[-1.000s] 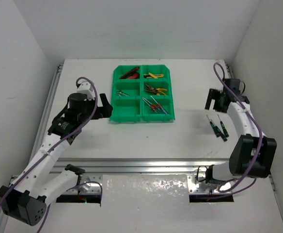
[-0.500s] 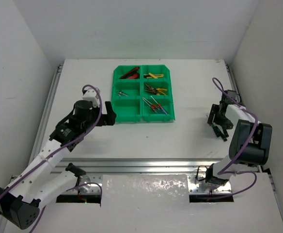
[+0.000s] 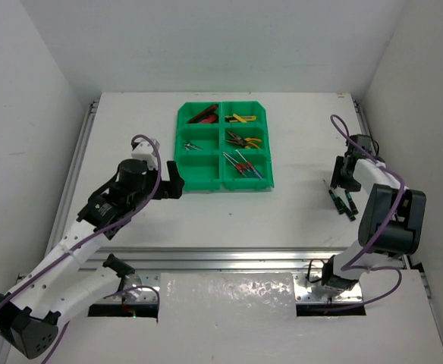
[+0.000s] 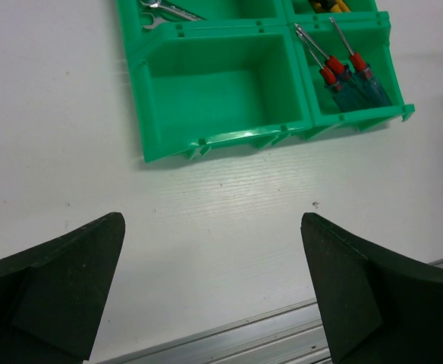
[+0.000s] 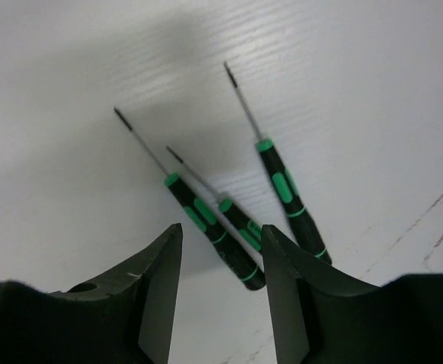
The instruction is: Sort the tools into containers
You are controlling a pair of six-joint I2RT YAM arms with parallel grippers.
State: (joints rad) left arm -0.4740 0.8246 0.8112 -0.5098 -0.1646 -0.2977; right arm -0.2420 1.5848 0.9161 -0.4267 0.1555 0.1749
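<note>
The right gripper (image 5: 221, 231) hangs partly open, low over three green-and-black screwdrivers (image 5: 282, 189) lying on the table (image 5: 70, 76), well out at 3 o'clock from the green tray (image 3: 199, 182). Two handles reach into the gap between its fingers (image 5: 157, 288), unclamped. The left gripper (image 4: 212, 220) gapes wide and empty at the tray's 8 o'clock.

Left arm (image 3: 92, 220) stretched forward, elbow bent; left gripper (image 4: 214, 296) held well above table, fingers spread wide; right arm (image 3: 384, 216) folded tightly at elbow, forearm reaching forward; right gripper (image 5: 220, 303) pointing down, fingers parted by narrow gap.
</note>
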